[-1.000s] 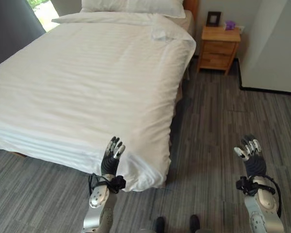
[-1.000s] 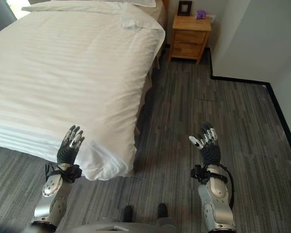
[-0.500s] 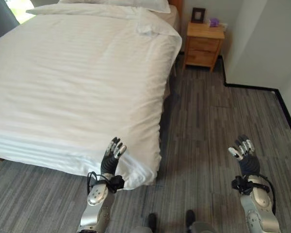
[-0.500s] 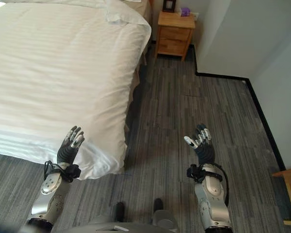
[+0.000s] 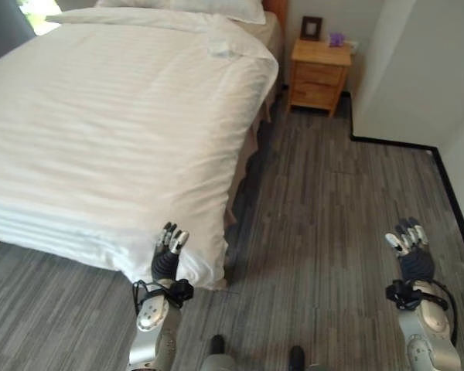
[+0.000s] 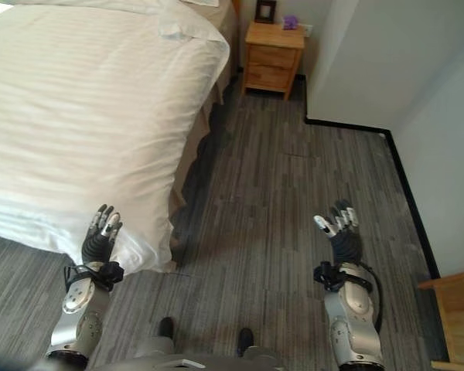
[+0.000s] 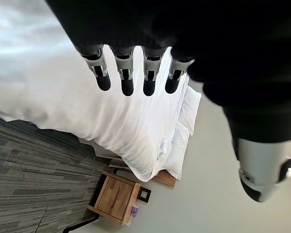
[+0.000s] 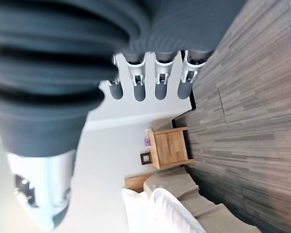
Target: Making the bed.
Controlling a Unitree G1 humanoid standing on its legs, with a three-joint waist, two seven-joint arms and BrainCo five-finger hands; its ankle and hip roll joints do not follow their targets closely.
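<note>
The bed fills the left half of the eye views, covered by a smooth white striped duvet that hangs over the near corner. White pillows lie at the head. My left hand is raised in front of the duvet's near corner, fingers straight, open and holding nothing. My right hand is held up over the grey floor to the right of the bed, also open and empty, fingers straight.
A wooden nightstand with a small picture frame and a purple object stands beside the bed's head. A white wall corner juts out on the right. A wooden furniture edge shows at the far right. Grey plank floor runs beside the bed.
The whole view has shifted, so the bed sits further left and more floor shows on the right. Both hands stay raised and open; the left one now sits slightly lower.
</note>
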